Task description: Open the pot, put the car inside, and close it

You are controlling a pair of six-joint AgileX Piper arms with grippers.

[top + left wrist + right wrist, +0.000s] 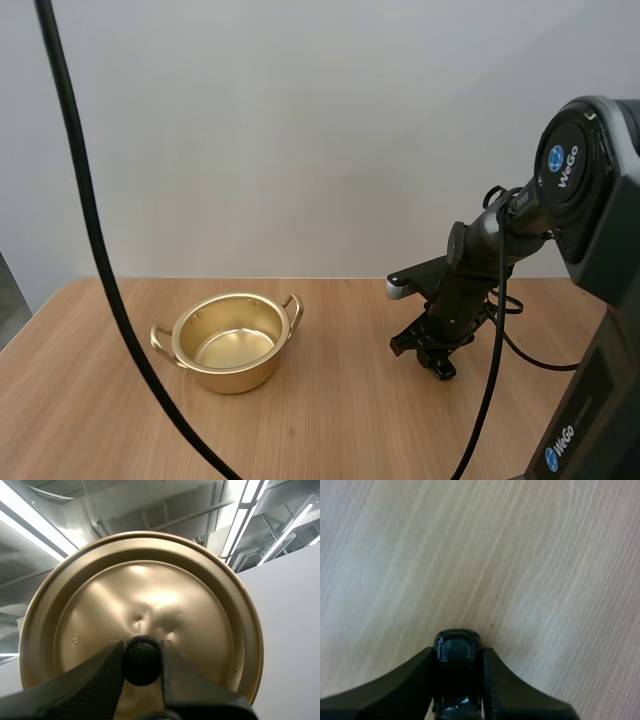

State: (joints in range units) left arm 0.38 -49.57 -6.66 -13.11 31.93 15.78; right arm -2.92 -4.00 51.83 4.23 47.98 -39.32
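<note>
A golden pot (233,342) with two side handles stands open on the wooden table, left of centre, and its inside looks bare. Its golden lid (145,605) is held up off the table, my left gripper (142,661) shut on the lid's black knob (142,660). To the right of the pot my right gripper (437,362) hangs low over the table. In the right wrist view that gripper (457,672) is shut on a small black toy car (457,650), whose roof and window stick out between the fingers above the wood.
The wooden table (330,430) has bare room in front of the pot and between the pot and my right arm. The table's back edge runs just behind the pot, against a plain white wall.
</note>
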